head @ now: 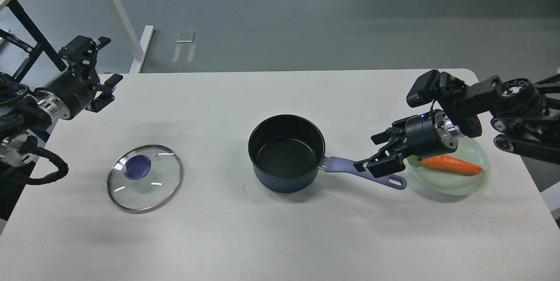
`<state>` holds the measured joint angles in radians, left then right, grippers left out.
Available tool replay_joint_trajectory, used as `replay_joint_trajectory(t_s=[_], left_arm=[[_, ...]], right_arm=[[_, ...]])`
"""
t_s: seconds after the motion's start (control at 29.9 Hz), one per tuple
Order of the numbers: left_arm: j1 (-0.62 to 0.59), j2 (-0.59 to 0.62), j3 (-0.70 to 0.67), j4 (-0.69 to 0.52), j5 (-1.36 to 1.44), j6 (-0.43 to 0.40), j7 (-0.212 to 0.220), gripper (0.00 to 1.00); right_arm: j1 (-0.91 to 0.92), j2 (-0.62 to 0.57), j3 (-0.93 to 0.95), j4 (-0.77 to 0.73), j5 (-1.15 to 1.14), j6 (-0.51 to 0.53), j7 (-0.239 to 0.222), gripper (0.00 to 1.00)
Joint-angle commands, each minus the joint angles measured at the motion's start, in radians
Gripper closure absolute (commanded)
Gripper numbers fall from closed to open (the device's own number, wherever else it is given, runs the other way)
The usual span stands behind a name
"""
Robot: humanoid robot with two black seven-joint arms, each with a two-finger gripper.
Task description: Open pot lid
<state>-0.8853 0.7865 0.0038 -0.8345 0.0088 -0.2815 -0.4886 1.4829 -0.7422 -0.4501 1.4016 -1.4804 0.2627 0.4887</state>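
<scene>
Glass lid off pot, right gripper hides handle mid-section

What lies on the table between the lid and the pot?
Nothing: in the head view, bare white table separates the lid from the pot.

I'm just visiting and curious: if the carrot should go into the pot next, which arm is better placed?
Probably the right. Its gripper hovers open at the pot handle, beside the carrot on the green plate. The left gripper is far off, beyond the lid on the table.
</scene>
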Motion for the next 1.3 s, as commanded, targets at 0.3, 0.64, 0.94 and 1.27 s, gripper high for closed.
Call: replay_joint_trajectory(t_s=[0.3, 0.64, 0.94, 1.27], left_arm=[[-0.001, -0.044, -0.053, 0.002, -0.003, -0.019, 0.000, 0.01], [0.008, -0.249, -0.195, 0.152, -0.018, -0.033, 0.080, 0.01], [0.123, -0.372, -0.323, 0.207, -0.078, -0.084, 0.180, 0.01], [0.187, -0.383, -0.335, 0.207, -0.078, -0.128, 0.191, 0.01]], right_arm=[[0.067, -0.246, 0.148, 0.025, 0.749, -0.016, 0.000, 0.01], [-0.291, 0.009, 0.477, -0.349, 1.423, -0.092, 0.000, 0.01], [-0.633, 0.343, 0.862, -0.601, 1.493, -0.132, 0.000, 0.01], [-0.708, 0.382, 0.864, -0.590, 1.491, -0.120, 0.000, 0.01]])
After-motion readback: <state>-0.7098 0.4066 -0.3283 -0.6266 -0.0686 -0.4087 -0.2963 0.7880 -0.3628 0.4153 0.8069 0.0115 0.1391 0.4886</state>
